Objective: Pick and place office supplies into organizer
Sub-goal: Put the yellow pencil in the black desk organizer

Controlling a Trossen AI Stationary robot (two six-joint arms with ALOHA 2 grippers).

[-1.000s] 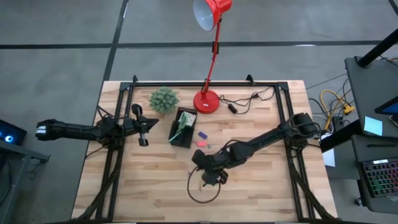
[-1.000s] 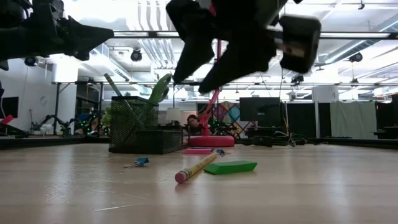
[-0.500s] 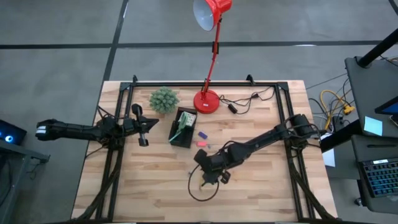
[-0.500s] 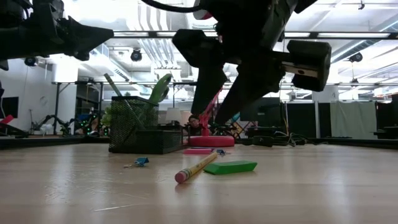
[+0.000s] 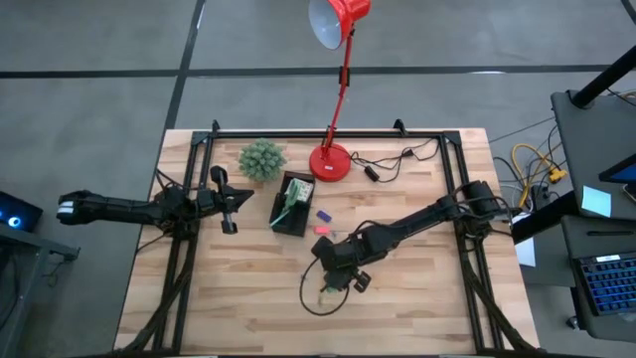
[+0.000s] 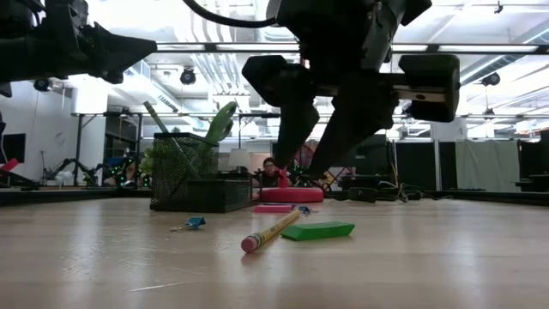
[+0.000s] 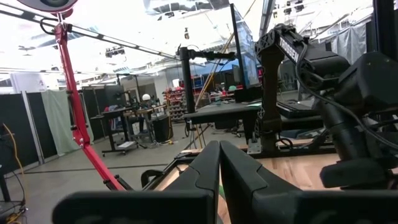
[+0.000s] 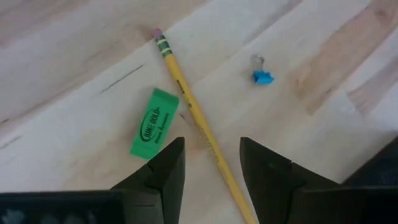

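Observation:
My right gripper (image 8: 211, 158) is open and hangs over the table's middle (image 5: 339, 277), pointing down. Its fingers stand on either side of the yellow pencil (image 8: 194, 118) without touching it. The pencil lies flat, pink eraser end toward the near edge (image 6: 251, 244). A green eraser (image 8: 154, 122) lies beside it, and a small blue binder clip (image 8: 262, 76) lies farther off. The black mesh organizer (image 5: 291, 204) stands to the left and holds green-handled items (image 6: 219, 123). My left gripper (image 7: 219, 168) is shut and waits at the left (image 5: 231, 205), above the table.
A pink pad (image 5: 322, 229) and a small purple piece (image 5: 322, 215) lie right of the organizer. The red lamp base (image 5: 330, 162) and green spiky plant (image 5: 261, 159) stand at the far edge with a black cord (image 5: 393, 161). A black cable loop (image 5: 316, 303) lies near my right gripper.
My right gripper has come down toward the pencil and eraser and has shifted slightly toward the table's right. Its fingers have stayed open. The pencil, the eraser and the clip have not moved.

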